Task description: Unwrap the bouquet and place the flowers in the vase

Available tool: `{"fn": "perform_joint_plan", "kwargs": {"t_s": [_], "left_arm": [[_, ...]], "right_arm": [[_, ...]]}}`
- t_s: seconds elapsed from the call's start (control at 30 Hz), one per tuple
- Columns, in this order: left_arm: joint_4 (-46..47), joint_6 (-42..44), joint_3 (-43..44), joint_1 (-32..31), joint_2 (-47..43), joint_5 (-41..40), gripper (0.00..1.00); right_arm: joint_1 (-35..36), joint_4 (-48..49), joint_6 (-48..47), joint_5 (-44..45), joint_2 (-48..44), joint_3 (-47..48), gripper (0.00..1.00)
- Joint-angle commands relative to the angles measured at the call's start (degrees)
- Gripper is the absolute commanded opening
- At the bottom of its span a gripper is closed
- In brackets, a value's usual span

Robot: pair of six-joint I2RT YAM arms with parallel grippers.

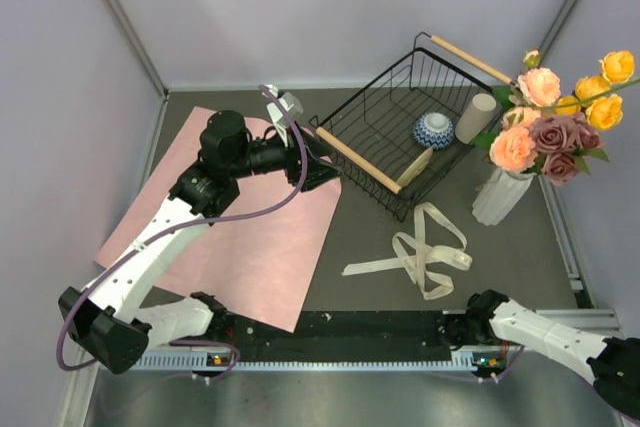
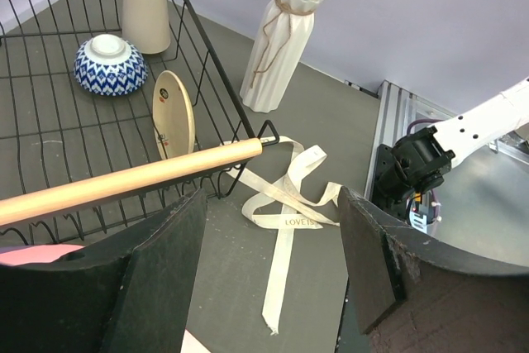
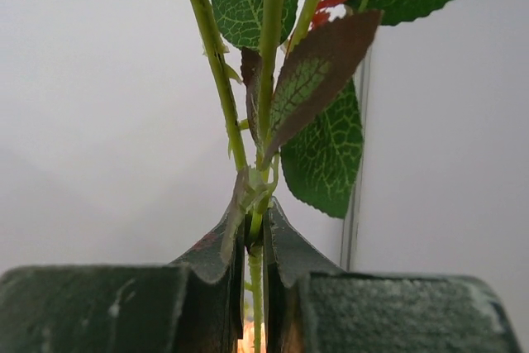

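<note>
The dark worktop (image 1: 380, 232) filled the middle of the top view, and a flat sheet of pink paper (image 1: 250, 247) covered its left part. A black wire basket (image 1: 390, 127) with two wooden handles sat at upper centre. The left arm (image 1: 165, 232) reached from the lower left across the paper, while the right arm (image 1: 555, 332) lay along the lower right and ran out of the frame. The flowers (image 1: 560, 112), peach, mauve and yellow, stood in the white ribbed vase (image 1: 500, 197) at the right, just beside the basket's right corner. A loose cream ribbon (image 1: 425, 252) lay on the worktop at lower centre-right, between the basket and the right arm's base. In the basket a cream cup (image 1: 476, 117) stood next to a blue-and-white bowl (image 1: 434, 130), and a round wooden plate (image 1: 415, 169) leaned on edge against the wire. The left tool (image 1: 322, 162) hung just left of the basket's near handle (image 2: 124, 181), its fingers (image 2: 169, 274) spread wide with nothing between them. The right tool (image 3: 256, 237) was out of the top view; its wrist view showed it clamped tight on leafy green stems (image 3: 266, 80).
</note>
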Motion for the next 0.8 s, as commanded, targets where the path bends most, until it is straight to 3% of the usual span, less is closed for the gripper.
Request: {"fn": "perform_joint_plan", "kwargs": {"t_s": [0.0, 0.77], "left_arm": [[3.2, -0.4, -0.3, 0.0, 0.0, 1.4, 0.70], [3.7, -1.4, -0.1, -0.1, 0.6, 2.9, 0.70]], "right_arm": [[0.4, -3.3, -2.5, -2.3, 1.3, -1.2, 0.00], [0.4, -10.9, -0.8, 2.4, 7.1, -2.5, 0.00]]}}
